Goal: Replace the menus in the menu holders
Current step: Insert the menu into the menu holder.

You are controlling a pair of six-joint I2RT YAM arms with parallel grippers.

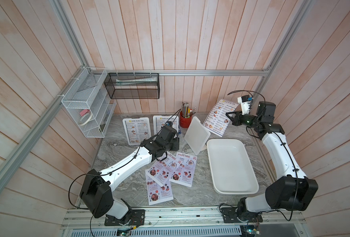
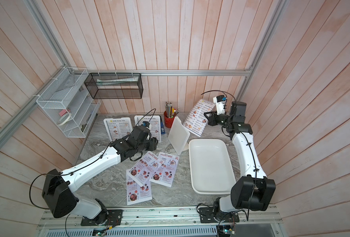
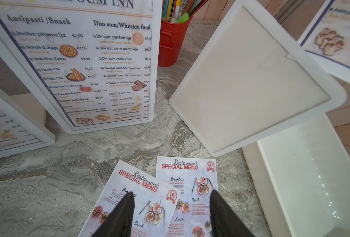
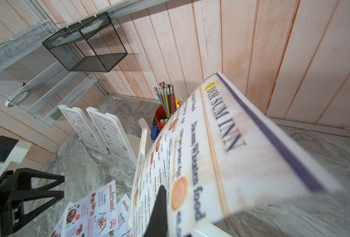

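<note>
While my right claw [image 1: 229,117] is clamped on a side edge of a DIM SUM INN menu [image 1: 216,119], held up over the counter's [image 1: 129,190] far right corner, my left claw [image 3: 171,194] hangs with jaws apart above the SPECIAL MENU sheets [image 1: 177,171] at mid-counter. The uppermost sheets lie straight below it, long axes slanting from the far edge towards the near left corner. The empty holder [image 1: 196,134] stands just beyond them, so I judge my left arm the nearer.

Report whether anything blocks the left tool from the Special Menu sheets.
Nothing visible does. The left tool stands open right over the overlapping Special Menu sheets, and no object lies between them.
</note>
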